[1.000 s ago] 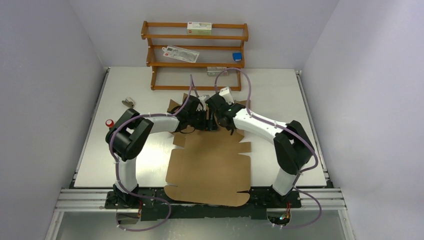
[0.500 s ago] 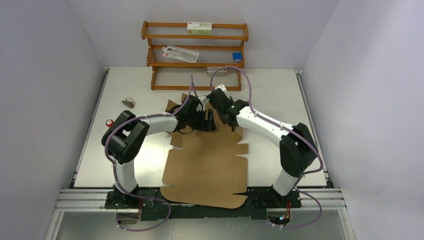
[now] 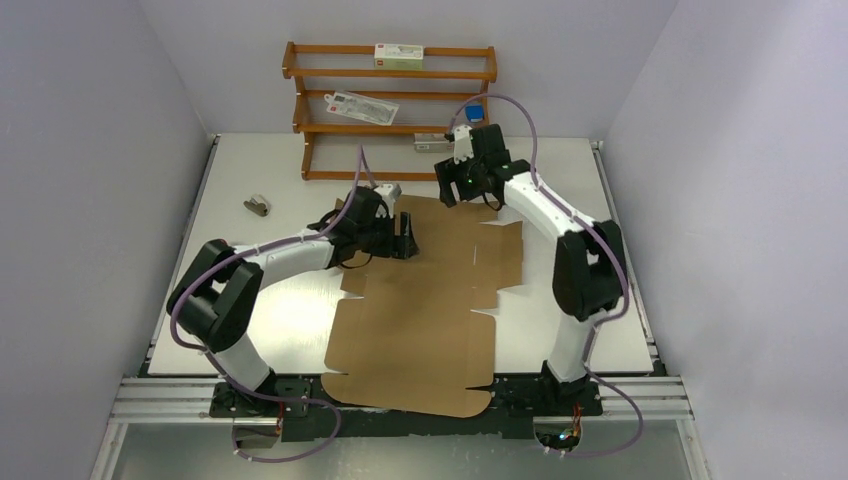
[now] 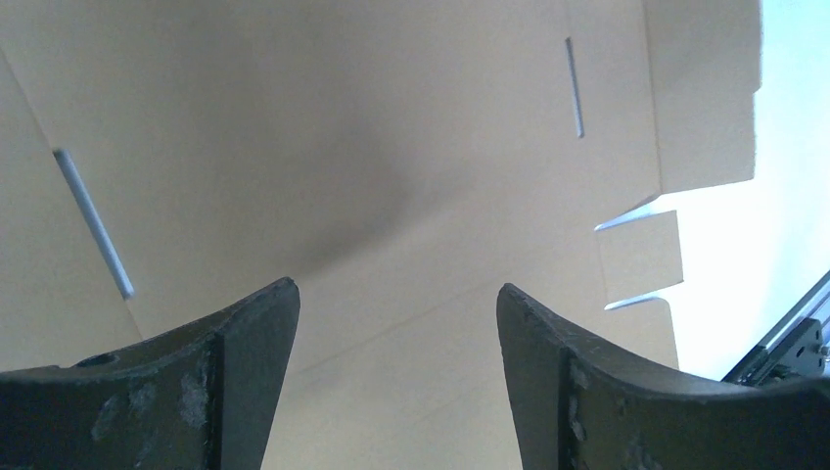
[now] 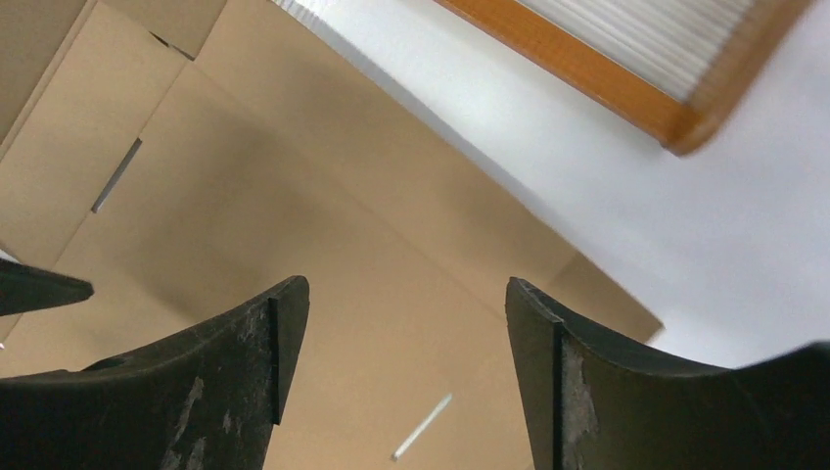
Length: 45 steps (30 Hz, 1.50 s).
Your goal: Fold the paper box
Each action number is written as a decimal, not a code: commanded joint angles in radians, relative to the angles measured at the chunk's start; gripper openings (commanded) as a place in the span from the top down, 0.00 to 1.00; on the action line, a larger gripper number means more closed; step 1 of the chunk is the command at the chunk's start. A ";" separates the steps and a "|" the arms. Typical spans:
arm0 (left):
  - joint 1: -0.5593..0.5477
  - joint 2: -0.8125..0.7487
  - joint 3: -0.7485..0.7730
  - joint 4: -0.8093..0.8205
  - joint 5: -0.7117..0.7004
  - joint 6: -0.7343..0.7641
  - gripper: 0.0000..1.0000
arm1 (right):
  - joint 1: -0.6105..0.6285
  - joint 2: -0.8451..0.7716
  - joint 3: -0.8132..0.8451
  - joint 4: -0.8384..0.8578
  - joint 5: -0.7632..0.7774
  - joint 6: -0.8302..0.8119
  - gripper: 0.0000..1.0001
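Plain brown corrugated-cardboard paper box, laid flat, long axis front-to-back. It is seen close below the spread, empty left fingers; the right fingers, also spread, are held higher over its far edge.

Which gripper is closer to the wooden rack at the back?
Right. The right gripper hangs open just in front of the rack, over the far edge of the cardboard. The left gripper is farther toward the near side, open over the cardboard.
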State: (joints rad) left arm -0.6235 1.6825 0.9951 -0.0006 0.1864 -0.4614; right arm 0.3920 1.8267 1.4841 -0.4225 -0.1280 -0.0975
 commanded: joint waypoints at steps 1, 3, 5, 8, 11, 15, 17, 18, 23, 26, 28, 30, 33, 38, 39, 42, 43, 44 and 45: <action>0.001 -0.020 -0.070 0.062 0.037 -0.026 0.21 | -0.065 0.142 0.075 0.049 -0.322 -0.073 0.21; 0.000 -0.014 -0.089 0.083 0.059 -0.033 0.21 | -0.078 0.194 0.099 0.062 -0.367 -0.090 0.17; 0.001 -0.006 -0.101 0.095 0.077 -0.037 0.21 | -0.085 0.244 0.131 0.055 -0.397 -0.113 0.16; 0.001 -0.008 -0.125 0.112 0.094 -0.037 0.22 | -0.095 0.310 0.172 0.063 -0.447 -0.125 0.15; 0.000 -0.017 -0.133 0.108 0.094 -0.032 0.21 | -0.103 0.368 0.215 0.065 -0.446 -0.132 0.14; -0.001 -0.017 -0.137 0.086 0.085 -0.023 0.21 | -0.111 0.410 0.246 0.094 -0.435 -0.114 0.13; -0.001 -0.017 -0.148 0.086 0.085 -0.025 0.21 | -0.113 0.416 0.251 0.100 -0.417 -0.120 0.13; -0.001 -0.018 -0.156 0.088 0.086 -0.027 0.22 | -0.114 0.417 0.252 0.106 -0.408 -0.121 0.12; -0.001 -0.017 -0.174 0.091 0.087 -0.029 0.22 | -0.122 0.470 0.300 0.075 -0.450 -0.145 0.11; -0.001 -0.017 -0.176 0.082 0.080 -0.023 0.22 | -0.122 0.503 0.333 0.040 -0.455 -0.150 0.11; -0.001 -0.021 -0.181 0.082 0.077 -0.022 0.22 | -0.123 0.510 0.333 0.033 -0.478 -0.159 0.11; 0.000 -0.022 -0.183 0.084 0.076 -0.020 0.22 | -0.123 0.519 0.342 0.012 -0.509 -0.177 0.12; -0.001 -0.015 -0.183 0.082 0.075 -0.019 0.22 | -0.122 0.546 0.378 -0.046 -0.543 -0.206 0.15; -0.002 -0.018 -0.195 0.084 0.065 -0.018 0.23 | -0.123 0.569 0.436 -0.169 -0.596 -0.263 0.24; -0.002 -0.017 -0.196 0.084 0.063 -0.017 0.23 | -0.122 0.561 0.435 -0.183 -0.601 -0.274 0.26; -0.002 -0.006 -0.199 0.089 0.071 -0.018 0.23 | -0.123 0.531 0.431 -0.208 -0.592 -0.297 0.35; -0.002 -0.003 -0.199 0.091 0.076 -0.019 0.23 | -0.123 0.522 0.434 -0.221 -0.591 -0.311 0.39; -0.002 -0.002 -0.201 0.097 0.080 -0.022 0.23 | -0.122 0.513 0.437 -0.233 -0.591 -0.321 0.44; -0.002 -0.001 -0.203 0.103 0.081 -0.026 0.23 | -0.123 0.505 0.440 -0.243 -0.592 -0.331 0.48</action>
State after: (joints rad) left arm -0.6235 1.6756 0.8112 0.0673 0.2554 -0.4904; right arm 0.2695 2.3783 1.8999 -0.5556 -0.6834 -0.3801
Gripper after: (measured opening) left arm 0.772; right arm 0.588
